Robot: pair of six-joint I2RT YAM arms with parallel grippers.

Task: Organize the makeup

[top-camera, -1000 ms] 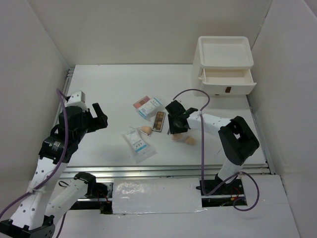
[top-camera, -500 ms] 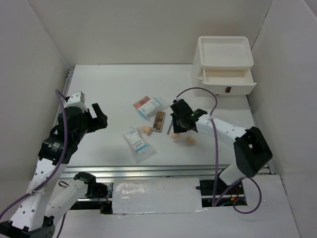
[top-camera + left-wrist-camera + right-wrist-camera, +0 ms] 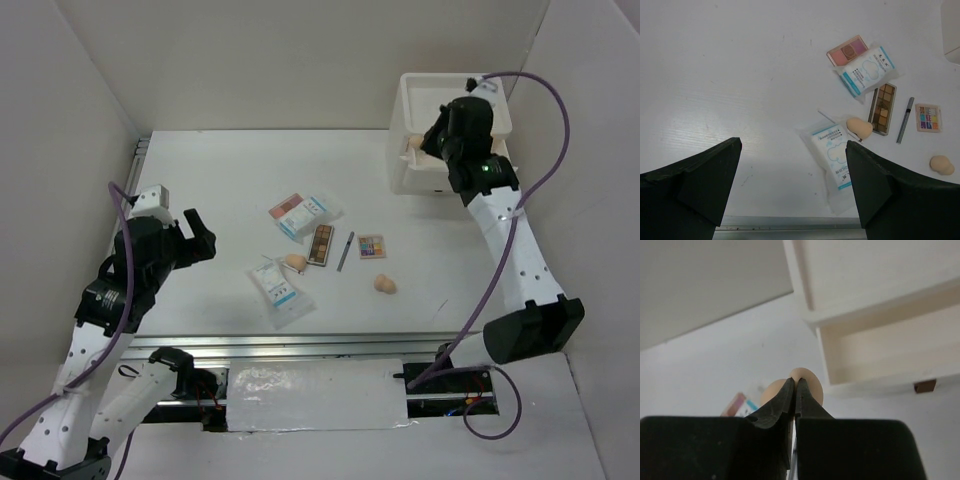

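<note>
The right end effector (image 3: 795, 384) is clamped on a sponge (image 3: 812, 385), probably soft and light, best pinched mid-body; the left end effector (image 3: 792, 150) stands apart.

A lab test cell: white panel walls (image 3: 300, 60) enclose a table (image 3: 220, 170) edged with aluminium rail (image 3: 350, 343).

Bright, even, from overhead; white table (image 3: 230, 180) near blown out, no hard glare. Short soft shadow under sachet (image 3: 832, 155) (a faint grey rim only). Dull sheen on foil strip (image 3: 315, 395). Left wrist view crisp on table; left fingers (image 3: 690, 190) black, detail lost. Right wrist view softer: right fingers (image 3: 775, 405) and sponge (image 3: 807, 382) blurred, drawer unit (image 3: 875, 340) hazy, wall (image 3: 705, 270) grey.
</note>
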